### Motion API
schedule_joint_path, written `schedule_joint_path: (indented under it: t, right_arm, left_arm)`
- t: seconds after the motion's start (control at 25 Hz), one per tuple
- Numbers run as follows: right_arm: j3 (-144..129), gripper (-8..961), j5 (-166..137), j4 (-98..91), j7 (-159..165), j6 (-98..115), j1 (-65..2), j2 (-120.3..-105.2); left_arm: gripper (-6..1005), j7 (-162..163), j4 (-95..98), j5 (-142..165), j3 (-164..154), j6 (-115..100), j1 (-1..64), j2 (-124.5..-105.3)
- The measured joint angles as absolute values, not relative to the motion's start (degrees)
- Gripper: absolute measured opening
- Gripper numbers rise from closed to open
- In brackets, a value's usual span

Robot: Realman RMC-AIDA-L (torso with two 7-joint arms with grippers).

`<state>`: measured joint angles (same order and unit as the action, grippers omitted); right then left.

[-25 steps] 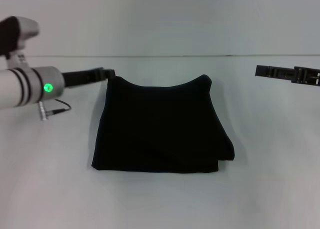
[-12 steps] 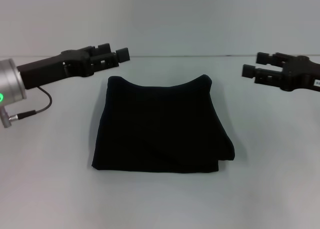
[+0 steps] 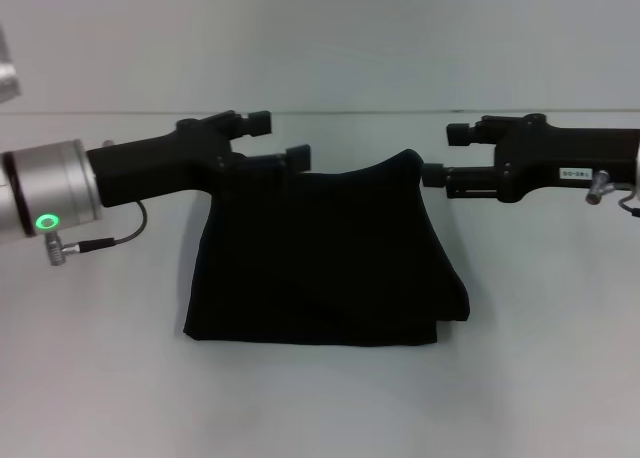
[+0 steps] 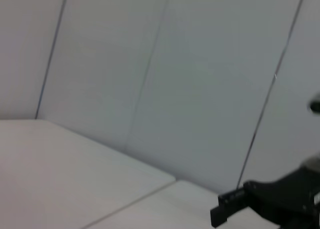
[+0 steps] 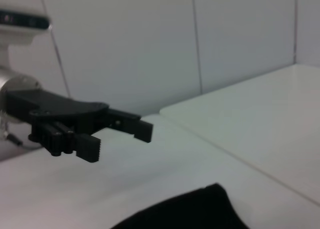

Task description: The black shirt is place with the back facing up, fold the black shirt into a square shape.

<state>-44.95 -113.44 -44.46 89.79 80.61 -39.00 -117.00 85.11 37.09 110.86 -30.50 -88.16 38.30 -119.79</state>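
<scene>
head view: the black shirt (image 3: pixel 320 258) is shown folded into a roughly square bundle, lying flat at the middle of the white table (image 3: pixel 320 398). its far edge dips between two raised corners and its near edge runs straight from left to right; no clear long axis can be made out. the left gripper (image 3: pixel 282 140) is held at the shirt's far left corner, jaws parted with nothing between them, pointing toward the right. the right gripper (image 3: pixel 445 156) is held just beside the far right corner, jaws likewise parted and empty, pointing left.

left wrist view: the wall and table edge are shown, with the right gripper (image 4: pixel 225 211) farther off.

right wrist view: the left gripper (image 5: pixel 120 136) is seen open above the table, with one corner of the shirt (image 5: pixel 190 211) below.
</scene>
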Motion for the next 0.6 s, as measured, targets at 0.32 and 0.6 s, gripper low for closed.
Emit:
schedule_joint_path:
  t: [0.32,0.6]
  right_arm:
    - [-45.68,794,-119.44,-45.41,93.51,80.24,-41.70,-116.43]
    - [-45.88,794,-123.40,-45.90,96.33,79.73,-43.24,-116.35]
  left_arm:
    - [934,84.00,39.15,118.38,-33.92,-85.96,39.54,-119.59]
    - [934,84.38,39.51,121.17,-34.52,-86.08,39.81,-119.48]
